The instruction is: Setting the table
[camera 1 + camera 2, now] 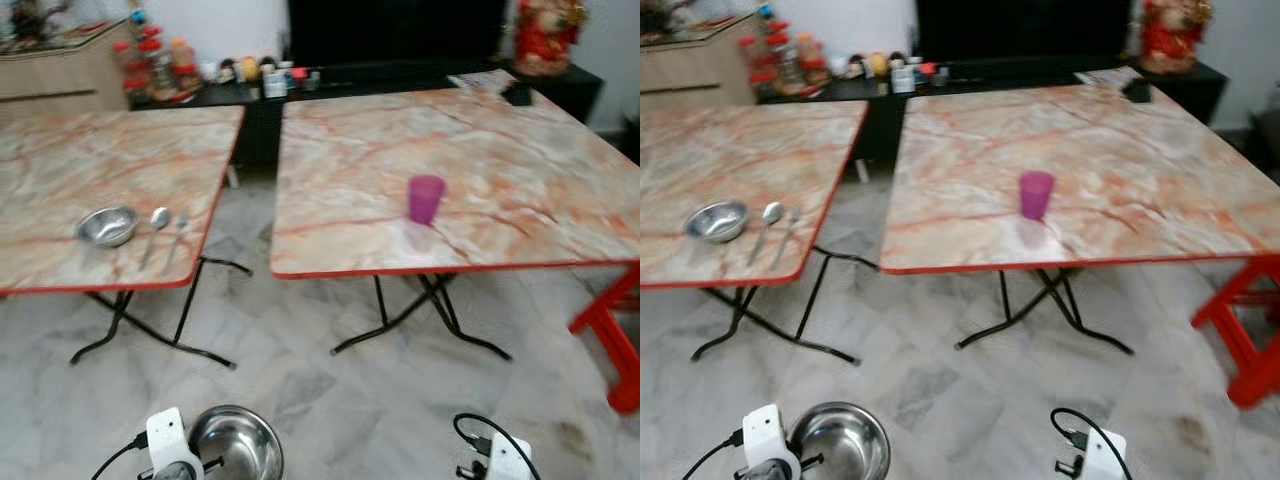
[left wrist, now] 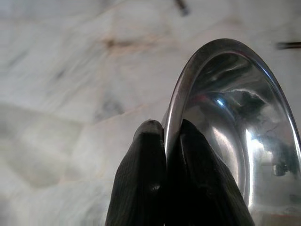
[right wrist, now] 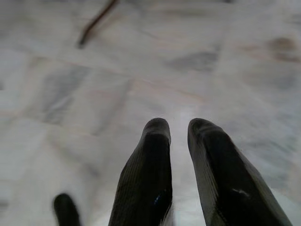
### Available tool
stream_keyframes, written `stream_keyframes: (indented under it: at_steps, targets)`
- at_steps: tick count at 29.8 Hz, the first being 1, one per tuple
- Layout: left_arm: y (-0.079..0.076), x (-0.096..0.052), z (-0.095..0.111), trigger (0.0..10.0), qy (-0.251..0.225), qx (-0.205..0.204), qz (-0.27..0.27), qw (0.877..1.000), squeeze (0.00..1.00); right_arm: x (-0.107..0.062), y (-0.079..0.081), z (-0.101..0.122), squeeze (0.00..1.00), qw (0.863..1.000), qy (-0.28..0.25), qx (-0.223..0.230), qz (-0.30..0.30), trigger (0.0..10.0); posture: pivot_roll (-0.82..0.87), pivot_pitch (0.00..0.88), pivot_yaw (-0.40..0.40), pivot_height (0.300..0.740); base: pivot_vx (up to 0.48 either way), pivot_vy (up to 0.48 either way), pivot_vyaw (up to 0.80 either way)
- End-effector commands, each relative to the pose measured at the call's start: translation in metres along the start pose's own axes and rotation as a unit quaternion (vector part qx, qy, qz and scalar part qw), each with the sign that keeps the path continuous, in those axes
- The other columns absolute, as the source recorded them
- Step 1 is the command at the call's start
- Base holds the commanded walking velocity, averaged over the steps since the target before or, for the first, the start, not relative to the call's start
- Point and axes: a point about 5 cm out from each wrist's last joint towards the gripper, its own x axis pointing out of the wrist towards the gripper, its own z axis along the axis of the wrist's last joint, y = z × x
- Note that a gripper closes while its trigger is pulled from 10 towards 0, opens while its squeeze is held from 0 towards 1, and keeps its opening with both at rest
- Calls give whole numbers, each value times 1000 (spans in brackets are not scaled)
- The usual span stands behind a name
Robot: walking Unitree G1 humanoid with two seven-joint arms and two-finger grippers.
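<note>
Partly set: small steel bowl (image 1: 107, 226), spoon (image 1: 157, 221) and fork (image 1: 179, 228) on left surface (image 1: 120, 160); left claw (image 2: 165, 134) pinches larger steel bowl (image 2: 235, 127) rim over floor; right claw (image 3: 178, 132) slightly parted, empty.

A home living/dining room: two folding tables (image 1: 500, 170) w/ marble-pattern tops on a marble tile floor (image 1: 330, 400), a low black TV cabinet (image 1: 400, 80) at the wall w/ jars (image 1: 160, 65) and a red figurine (image 1: 545, 35).
</note>
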Motion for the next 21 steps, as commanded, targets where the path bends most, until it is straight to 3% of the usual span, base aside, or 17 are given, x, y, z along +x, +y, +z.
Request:
stream_keyframes:
  at_steps: [1,7,21]
  targets:
    - [-2,1,9,10000,-14,-2,-3,1000,0,0,-2,-2,0,1000,5,-2,-2,10000,-60,0,40,740,251,0,0]
    - [-2,1,7,10000,-12,-1,-3,1000,0,0,-3,-1,0,1000,4,-7,-2,10000,-63,0,41,740,250,0,466]
    - [-3,2,10,10000,-15,1,-6,1000,0,0,-2,-1,0,1000,3,-1,-3,10000,-62,0,44,740,250,0,0]
